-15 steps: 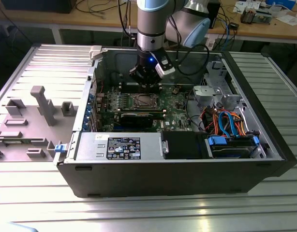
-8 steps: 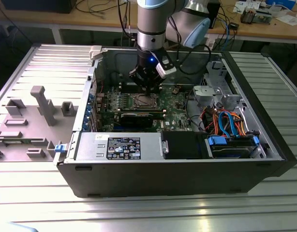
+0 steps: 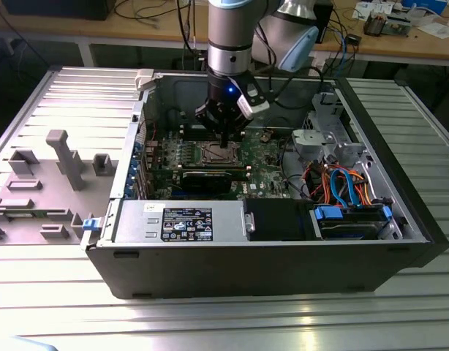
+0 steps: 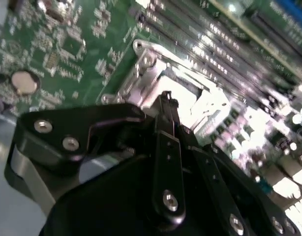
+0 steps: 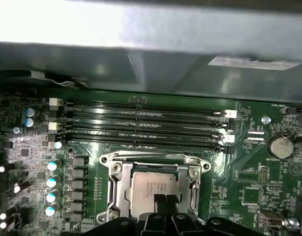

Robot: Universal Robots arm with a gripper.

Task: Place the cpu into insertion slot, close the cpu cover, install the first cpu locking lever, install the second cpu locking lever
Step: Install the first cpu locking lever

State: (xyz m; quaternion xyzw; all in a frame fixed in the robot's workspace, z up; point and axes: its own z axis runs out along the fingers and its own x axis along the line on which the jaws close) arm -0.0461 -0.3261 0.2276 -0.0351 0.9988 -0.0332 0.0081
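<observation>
Exterior view first: we see our gripper (image 3: 223, 136) lowered into the open computer case (image 3: 283, 263), directly above the insertion slot (image 3: 219, 152) on the green motherboard (image 3: 268, 175).

From the first wrist view, the cpu (image 5: 153, 189) lies straight ahead of our jaws and just below them, already seated flat in its slot. Its top is a smooth, silvery square plate with a dull sheen. The cpu cover (image 5: 156, 164), a frame of bright stamped sheet metal with a large square window, appears to lie down around the chip, its rim running along all visible sides. Beyond the chip from our jaws, the long black memory slots (image 5: 146, 125) run crosswise to our approach.

Our jaws look drawn together, the two dark tips meeting over the near edge of the chip; we judge they hold nothing. In the second wrist view the black fingers (image 4: 166, 142) point at the shiny socket frame, though whether the tips touch metal we cannot tell.
</observation>
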